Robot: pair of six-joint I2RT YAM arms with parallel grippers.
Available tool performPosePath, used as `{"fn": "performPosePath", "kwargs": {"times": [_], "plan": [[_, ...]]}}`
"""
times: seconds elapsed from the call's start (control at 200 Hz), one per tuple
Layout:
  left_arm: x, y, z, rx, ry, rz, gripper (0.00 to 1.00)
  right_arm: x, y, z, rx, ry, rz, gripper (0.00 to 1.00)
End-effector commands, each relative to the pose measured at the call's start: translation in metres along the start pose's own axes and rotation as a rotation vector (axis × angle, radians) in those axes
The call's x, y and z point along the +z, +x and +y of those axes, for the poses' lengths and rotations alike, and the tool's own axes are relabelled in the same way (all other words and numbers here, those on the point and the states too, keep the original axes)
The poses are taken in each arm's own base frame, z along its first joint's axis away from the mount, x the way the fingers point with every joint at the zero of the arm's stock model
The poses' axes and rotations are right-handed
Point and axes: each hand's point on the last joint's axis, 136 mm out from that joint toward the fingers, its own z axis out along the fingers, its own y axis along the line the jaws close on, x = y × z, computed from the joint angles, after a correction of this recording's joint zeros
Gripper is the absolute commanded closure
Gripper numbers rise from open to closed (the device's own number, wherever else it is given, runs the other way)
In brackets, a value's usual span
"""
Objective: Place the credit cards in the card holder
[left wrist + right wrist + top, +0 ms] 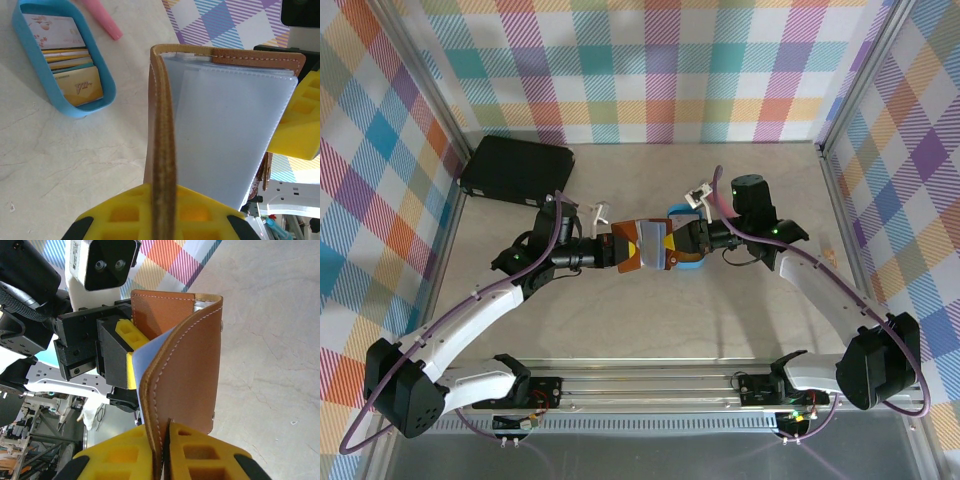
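Credit cards (65,55) lie stacked in the blue tray (82,110) on the table, near the pink stick (102,17), and none of them is in the card holder (645,250) yet. We see the holder lifted off the table in the middle of the workspace, spread open between the two arms. The left gripper (160,205) has its jaws nearly closed on the edge of one brown leather cover. The right gripper (165,440) pinches the other cover the same way, jaws narrow around the stitched leather. Between the covers the pale blue-grey pockets face upward.

We judge the holder to be light and soft. Its leather bends where it is pulled, so it probably stays open only while both grips hold it apart. The thin pocket sheets look limp and would likely crumple under a finger. The outer edges of the covers, clear of the pocket mouths, seem the sound places to hold, and both grips are there now.

We judge the cards to be stiff, thin, light and slick. Lying flat and close together in the tray, they offer little to pinch. A raised short edge looks like the best hold, and one hand would have to let go of its cover to reach it.
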Motion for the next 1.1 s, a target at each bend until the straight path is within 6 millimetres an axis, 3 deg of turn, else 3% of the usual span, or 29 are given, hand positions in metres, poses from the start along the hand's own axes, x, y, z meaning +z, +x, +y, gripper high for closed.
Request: {"fn": "performPosePath", "kwargs": {"times": [0.0, 0.245, 0.44, 0.74, 0.935, 1.025, 1.095], "plan": [[-0.001, -0.003, -0.01, 0.006, 0.056, -0.006, 1.0, -0.002, -0.002, 0.007, -0.036, -0.008, -0.009, 0.9], [0.002, -0.003, -0.015, 0.007, 0.106, -0.011, 1.0, -0.001, -0.001, 0.001, -0.024, 0.052, -0.007, 0.94], [0.002, -0.005, -0.018, 0.007, 0.116, -0.013, 1.0, 0.002, 0.004, -0.005, -0.017, 0.069, 0.007, 0.76], [0.005, -0.007, -0.017, -0.001, 0.116, -0.01, 1.0, 0.004, 0.001, -0.003, -0.025, 0.057, 0.006, 0.71], [0.008, -0.007, -0.016, -0.003, 0.128, -0.012, 1.0, 0.003, 0.003, -0.008, -0.019, 0.087, 0.01, 0.58], [0.013, -0.007, -0.017, -0.009, 0.155, -0.012, 1.0, 0.006, 0.005, -0.006, -0.021, 0.088, 0.023, 0.58], [0.018, -0.007, -0.018, -0.015, 0.177, -0.01, 1.0, 0.01, 0.007, -0.005, -0.026, 0.101, 0.041, 0.67]]}}
